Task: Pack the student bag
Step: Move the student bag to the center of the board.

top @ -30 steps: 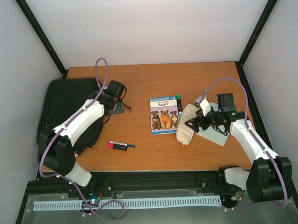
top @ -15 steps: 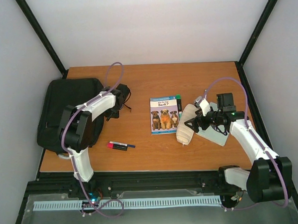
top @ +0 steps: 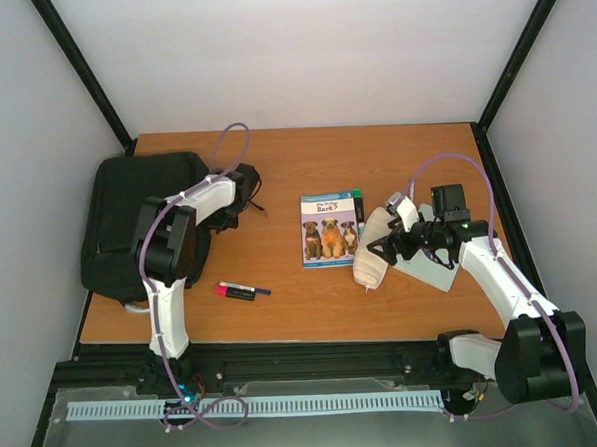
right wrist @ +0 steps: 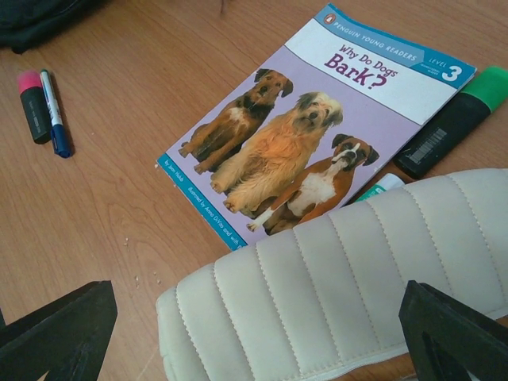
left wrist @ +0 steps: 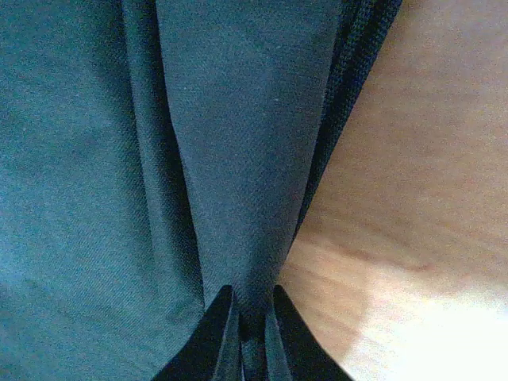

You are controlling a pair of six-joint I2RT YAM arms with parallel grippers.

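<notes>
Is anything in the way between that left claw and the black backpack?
Nothing visible. The left gripper is right at the student bag, its jaws pinched shut on a fold of the black fabric at the bag's edge, next to bare table.

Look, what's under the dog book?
The table shows around the book. A small white-and-teal thing peeks out at its edge beside the pouch; the book hides anything else beneath.

Robot laboratory cell: a wooden table [top: 313,303] is enclosed by plain white panels [top: 310,53] and black frame posts [top: 519,52]; 2 arms [top: 501,273] are bolted to a rail [top: 316,361].
</notes>
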